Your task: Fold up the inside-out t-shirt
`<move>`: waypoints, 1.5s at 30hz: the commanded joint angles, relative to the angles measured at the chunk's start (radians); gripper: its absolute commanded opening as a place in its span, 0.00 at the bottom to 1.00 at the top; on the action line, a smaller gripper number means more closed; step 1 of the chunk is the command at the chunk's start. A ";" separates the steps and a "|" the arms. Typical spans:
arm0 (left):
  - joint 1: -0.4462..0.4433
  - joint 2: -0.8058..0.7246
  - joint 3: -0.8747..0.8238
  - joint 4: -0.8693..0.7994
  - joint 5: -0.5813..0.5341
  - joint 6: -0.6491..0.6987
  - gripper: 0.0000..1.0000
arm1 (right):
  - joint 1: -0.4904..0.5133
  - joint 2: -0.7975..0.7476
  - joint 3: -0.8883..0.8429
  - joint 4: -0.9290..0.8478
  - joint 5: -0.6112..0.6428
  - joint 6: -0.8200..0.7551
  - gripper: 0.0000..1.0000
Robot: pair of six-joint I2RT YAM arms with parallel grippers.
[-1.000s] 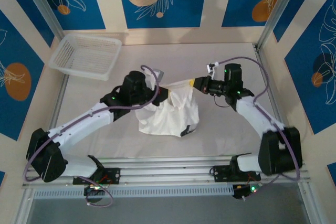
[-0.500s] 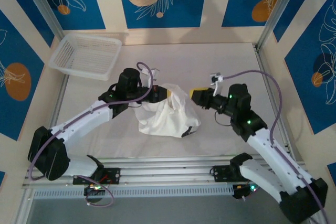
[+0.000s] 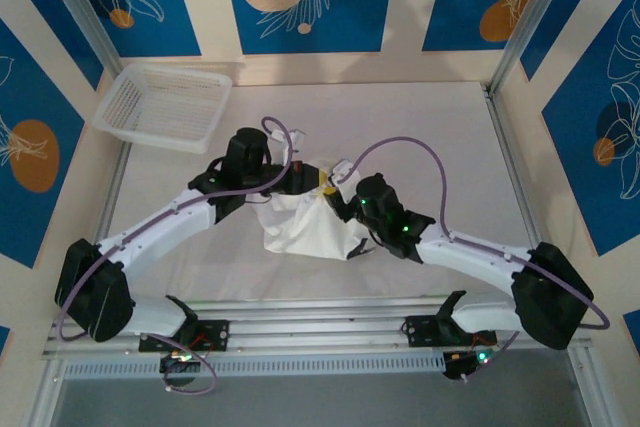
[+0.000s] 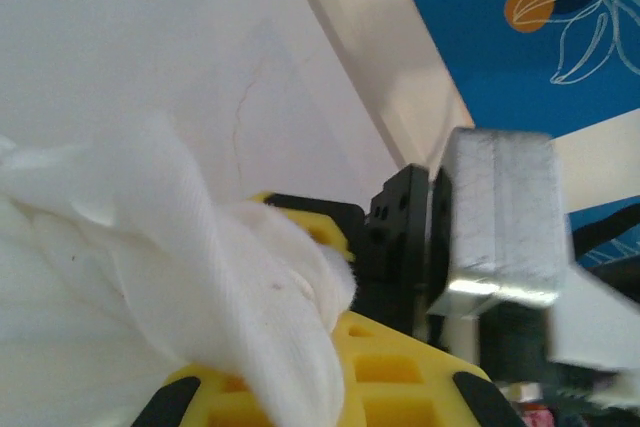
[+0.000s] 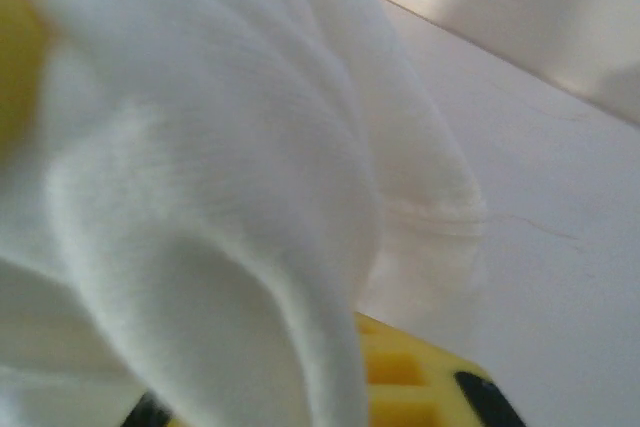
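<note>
From the overhead feed I saw the inside-out t-shirt (image 3: 308, 229) bunched in a wrinkled white heap at the middle of the table (image 3: 440, 127), nearer the arm bases than the far wall. Its top was drawn up into a peak where both arms met. The left gripper (image 3: 306, 178) reached in from the left and the right gripper (image 3: 336, 190) from the right, their tips just beside each other over the heap.

On my left wrist feed the left gripper (image 4: 320, 307) had its yellow fingers (image 4: 385, 372) pressed together on a fold of the t-shirt (image 4: 200, 247), cloth spilling out past them. The black body of the other arm's wrist (image 4: 400, 237) sat close behind.

On the right wrist feed the t-shirt (image 5: 220, 167) hung across most of the picture, with one yellow finger (image 5: 410, 372) showing below it. The right gripper (image 5: 250, 277) was closed, pinching the fabric.

The white mesh basket (image 3: 165, 105) stood at the far left corner, well apart from the shirt.
</note>
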 commanded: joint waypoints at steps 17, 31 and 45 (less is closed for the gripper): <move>0.190 -0.181 -0.049 -0.219 -0.199 0.312 0.49 | -0.287 -0.200 -0.021 0.147 -0.772 0.622 0.00; -0.063 -0.039 -0.052 -0.023 -0.182 -0.066 0.62 | -0.328 -0.144 0.039 0.066 -0.780 0.686 0.00; 0.034 -0.042 -0.137 0.288 0.026 -0.168 0.00 | -0.556 0.023 -0.113 0.170 -1.048 1.021 0.13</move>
